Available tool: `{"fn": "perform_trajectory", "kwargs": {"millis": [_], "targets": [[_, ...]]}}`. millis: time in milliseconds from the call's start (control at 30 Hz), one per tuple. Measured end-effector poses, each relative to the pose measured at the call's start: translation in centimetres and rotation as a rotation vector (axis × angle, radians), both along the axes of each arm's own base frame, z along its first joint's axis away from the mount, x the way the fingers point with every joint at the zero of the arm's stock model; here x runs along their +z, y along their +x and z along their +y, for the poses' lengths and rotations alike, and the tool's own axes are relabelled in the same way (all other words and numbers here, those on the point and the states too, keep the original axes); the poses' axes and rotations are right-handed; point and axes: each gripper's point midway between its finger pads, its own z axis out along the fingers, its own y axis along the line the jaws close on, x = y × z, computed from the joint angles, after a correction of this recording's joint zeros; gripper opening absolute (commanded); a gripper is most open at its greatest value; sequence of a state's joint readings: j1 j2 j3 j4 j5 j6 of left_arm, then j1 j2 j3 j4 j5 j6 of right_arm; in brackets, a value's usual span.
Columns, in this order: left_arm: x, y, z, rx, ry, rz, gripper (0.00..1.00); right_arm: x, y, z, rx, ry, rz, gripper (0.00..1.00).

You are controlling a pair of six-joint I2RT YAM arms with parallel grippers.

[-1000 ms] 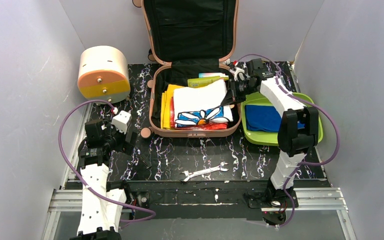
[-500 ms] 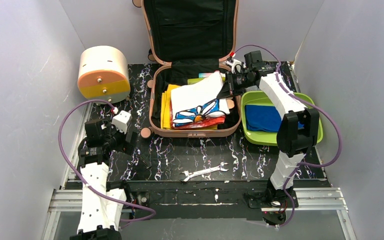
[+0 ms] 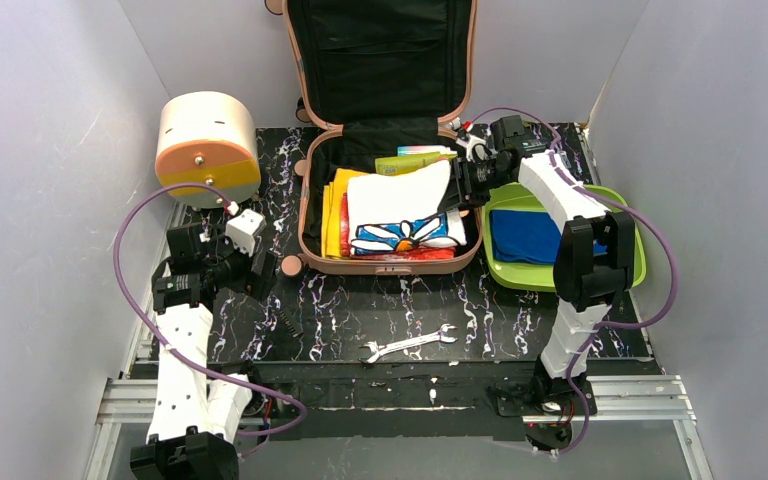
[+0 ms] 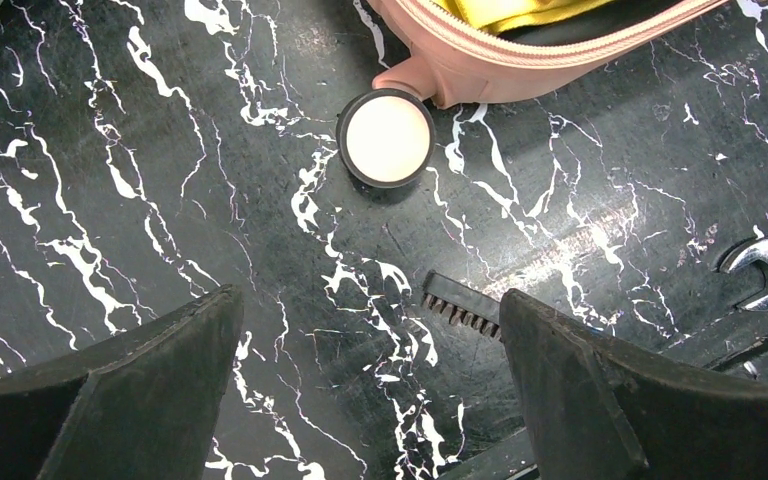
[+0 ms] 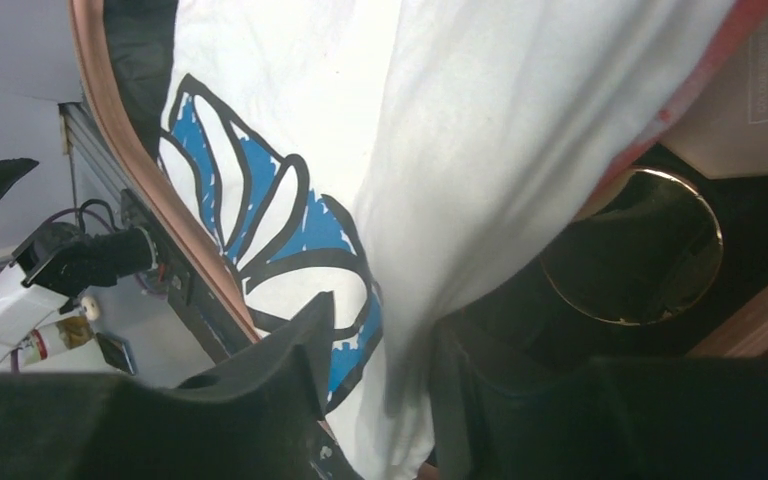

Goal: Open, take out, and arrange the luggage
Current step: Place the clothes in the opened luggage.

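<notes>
2 fingers of the right gripper (image 5: pixel 385 320) stand slightly apart with the white daisy shirt (image 5: pixel 460 120) between them; whether they pinch it I cannot tell. The luggage (image 3: pixel 380 60) lies open beneath and left of that gripper. A clean lift likely needs a firm bite on 1 layer, then height over the pink rim. The green tray (image 3: pixel 630 270), just to its right, holds a blue cloth (image 3: pixel 525 235). The left gripper (image 4: pixel 370 340) hangs wide open near a wheel (image 4: pixel 387 138), with the wrench (image 3: pixel 407 345) well apart.

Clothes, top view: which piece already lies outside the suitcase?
The blue folded one in the green tray, right of the suitcase. The white flower-print cloth, the yellow piece and the red piece all lie inside it.
</notes>
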State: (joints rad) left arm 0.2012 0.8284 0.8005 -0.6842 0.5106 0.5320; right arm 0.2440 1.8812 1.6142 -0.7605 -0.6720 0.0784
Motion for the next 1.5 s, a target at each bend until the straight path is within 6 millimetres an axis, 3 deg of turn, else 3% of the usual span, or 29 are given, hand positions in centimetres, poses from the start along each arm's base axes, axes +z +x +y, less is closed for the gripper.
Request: {"fn": "perform_trajectory", "kwargs": {"millis": [433,700,900,1000,1100,1233,1400,1500], "targets": [[-0.1,0.5,-0.6,-0.051,-0.019,0.029,0.99,1.1,-0.7,1.0,0.029,0.090,0.031,0.47],[-0.1,1.2,-1.9,-0.108,-0.024,0.048,0.99,1.4,-0.8,0.9,0.031,0.083,0.034,0.53],[0.2,1.3,-4.8,-0.226,0.024,0.032,0.99,4.8,-1.1,1.4,0.071,0.120,-0.004,0.55],[2.7,3.4,-8.1,-0.329,0.045,-0.021,0.99,5.2,-1.8,1.4,0.086,0.126,0.000,0.55],[4.8,6.4,-13.2,-0.462,0.051,-0.071,0.99,4.6,-1.9,1.4,0.103,0.128,0.010,0.55],[5.5,6.3,-23.7,-0.727,0.035,-0.118,0.99,2.6,-1.8,1.6,0.117,0.155,0.089,0.55],[3.3,5.4,-31.9,-0.901,0.104,-0.146,0.99,2.9,-0.9,0.2,0.085,0.180,0.103,0.61],[0.9,4.6,-34.6,-0.961,0.156,-0.133,0.99,2.8,0.5,-1.6,0.052,0.179,0.094,0.61]]}}
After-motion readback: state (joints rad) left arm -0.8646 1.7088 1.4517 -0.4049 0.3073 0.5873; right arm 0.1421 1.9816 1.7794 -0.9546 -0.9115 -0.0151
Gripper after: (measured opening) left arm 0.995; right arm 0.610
